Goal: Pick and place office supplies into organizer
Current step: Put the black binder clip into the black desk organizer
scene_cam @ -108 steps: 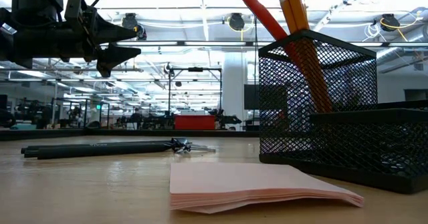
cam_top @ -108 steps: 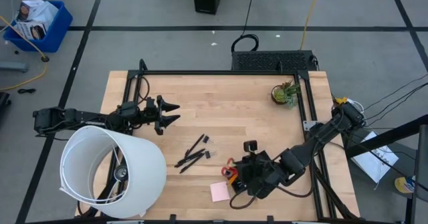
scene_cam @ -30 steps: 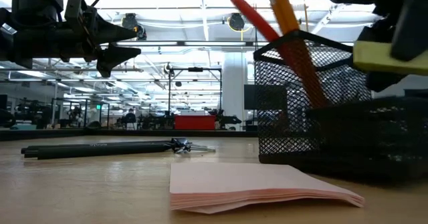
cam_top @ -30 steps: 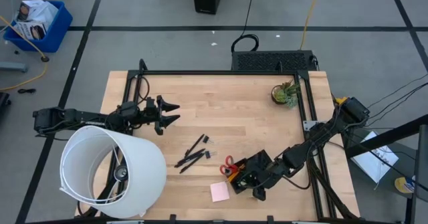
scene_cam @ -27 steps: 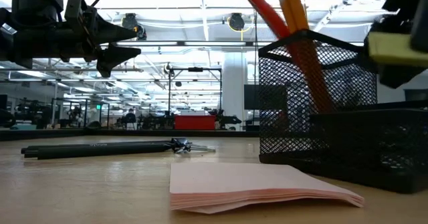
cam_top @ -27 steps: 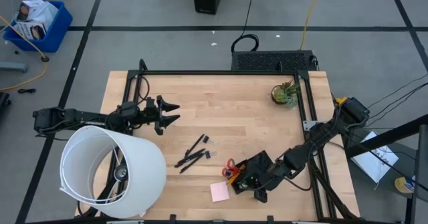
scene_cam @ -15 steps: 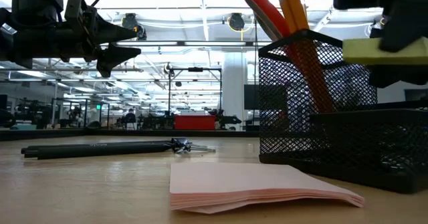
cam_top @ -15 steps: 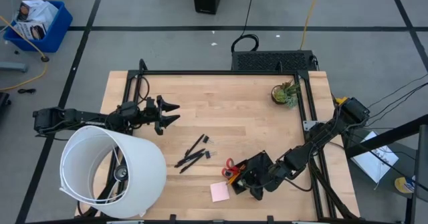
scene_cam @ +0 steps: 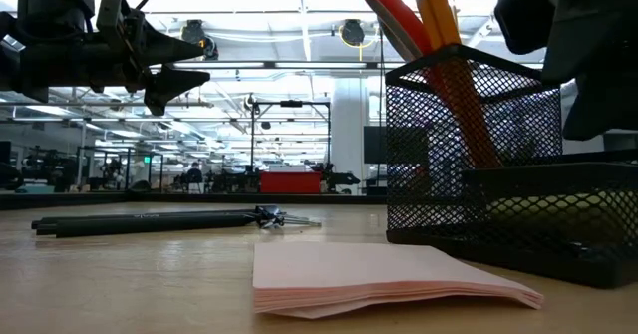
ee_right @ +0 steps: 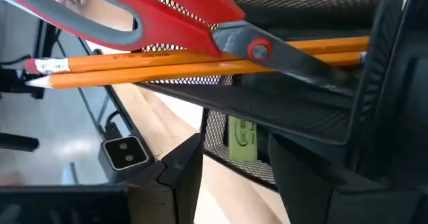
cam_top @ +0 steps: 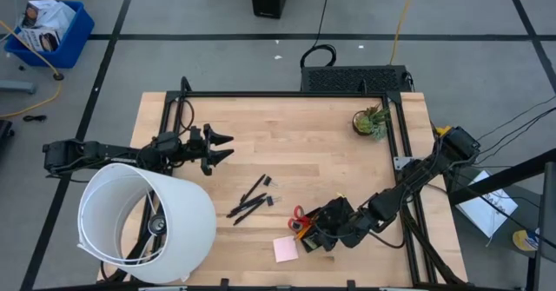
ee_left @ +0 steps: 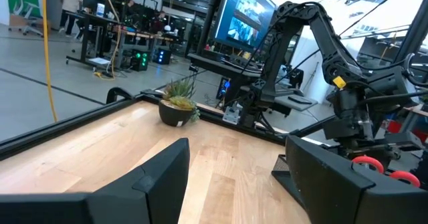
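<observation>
High view: right gripper (cam_top: 325,235) over organizer (cam_top: 314,230).

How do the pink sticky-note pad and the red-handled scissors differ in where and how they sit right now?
The pink sticky-note pad lies flat on the bare table; the red-handled scissors stand tilted in the black mesh organizer, handles up. The pad is loose beside the organizer, whereas the scissors share the tall cup with orange pencils. Neither is held by an end effector.

We see red-handled scissors (ee_right: 167,23) and two orange pencils (ee_right: 154,67) leaning in the black mesh organizer (scene_cam: 469,165); the pink pad (scene_cam: 384,279) lies flat beside it, black pens (cam_top: 250,200) farther off.
</observation>
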{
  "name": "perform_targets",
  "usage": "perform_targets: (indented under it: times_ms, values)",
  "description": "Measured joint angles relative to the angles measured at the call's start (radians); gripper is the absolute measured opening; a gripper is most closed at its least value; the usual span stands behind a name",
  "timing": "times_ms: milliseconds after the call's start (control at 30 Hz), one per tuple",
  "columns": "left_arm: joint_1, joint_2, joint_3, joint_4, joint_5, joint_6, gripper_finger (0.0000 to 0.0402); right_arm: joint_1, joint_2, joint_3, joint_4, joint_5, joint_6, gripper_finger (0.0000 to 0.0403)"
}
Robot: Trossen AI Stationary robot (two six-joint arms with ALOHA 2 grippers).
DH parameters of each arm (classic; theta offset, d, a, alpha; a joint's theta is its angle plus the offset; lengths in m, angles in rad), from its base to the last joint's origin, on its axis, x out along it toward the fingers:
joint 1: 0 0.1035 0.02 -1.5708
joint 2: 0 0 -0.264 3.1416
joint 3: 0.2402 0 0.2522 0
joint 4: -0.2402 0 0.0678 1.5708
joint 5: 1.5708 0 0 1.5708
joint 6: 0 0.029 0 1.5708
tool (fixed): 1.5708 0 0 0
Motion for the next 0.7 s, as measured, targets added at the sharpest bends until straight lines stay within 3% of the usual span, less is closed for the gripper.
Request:
perform_targets:
  times_ms: [600, 700]
  values:
    - [0.0, 0.0, 0.0, 0.0, 0.0, 0.0, 0.0253, 0.004, -0.008, -0.013, 0.02, -0.007, -0.017, 0.0165]
    - [0.0, 0.0, 0.0, 0.0, 0.0, 0.0, 0.0253, 0.007, -0.015, -0.013, 0.053, -0.023, -0.122, 0.0165]
